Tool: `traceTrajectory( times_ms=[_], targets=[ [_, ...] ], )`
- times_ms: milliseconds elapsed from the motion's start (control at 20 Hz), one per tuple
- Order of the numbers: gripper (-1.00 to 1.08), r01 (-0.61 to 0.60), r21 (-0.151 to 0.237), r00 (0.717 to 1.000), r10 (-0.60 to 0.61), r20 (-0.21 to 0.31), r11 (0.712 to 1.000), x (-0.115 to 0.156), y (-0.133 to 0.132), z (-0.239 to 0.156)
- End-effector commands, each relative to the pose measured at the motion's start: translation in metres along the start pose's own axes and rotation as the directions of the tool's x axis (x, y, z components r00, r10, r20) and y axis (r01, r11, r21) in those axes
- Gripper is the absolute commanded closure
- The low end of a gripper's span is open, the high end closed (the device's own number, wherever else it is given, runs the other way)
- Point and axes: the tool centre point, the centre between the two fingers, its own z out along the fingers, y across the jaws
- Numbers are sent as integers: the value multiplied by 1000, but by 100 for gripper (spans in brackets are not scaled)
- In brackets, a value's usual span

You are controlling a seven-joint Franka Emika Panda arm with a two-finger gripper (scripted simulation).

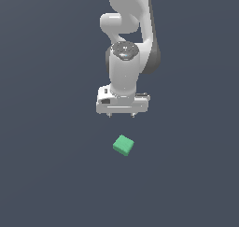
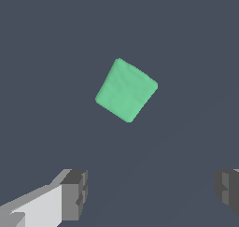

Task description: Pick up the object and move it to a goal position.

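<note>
The object, a small plain green cube (image 1: 123, 145), lies on the dark grey floor, turned at an angle. In the wrist view the cube (image 2: 126, 89) shows whole, apart from both fingertips. My white gripper (image 1: 121, 115) hangs above the floor, a short way behind the cube in the exterior view, pointing down. Its fingers (image 2: 74, 193) stand wide apart with nothing between them, so the gripper (image 2: 151, 191) is open. No goal marker shows in either view.
The arm's white links (image 1: 126, 39) rise behind the gripper to the top of the exterior view. The flat dark grey floor (image 1: 56, 174) fills the rest of both views.
</note>
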Motion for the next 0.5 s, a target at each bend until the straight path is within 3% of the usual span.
traceTrajectory(
  times_ms=[0, 450],
  targets=[
    [-92, 0, 0, 1000, 0, 0, 1000, 0, 0, 0],
    [-92, 9, 12, 1000, -9, 6, 1000, -4, -2, 6]
  ],
)
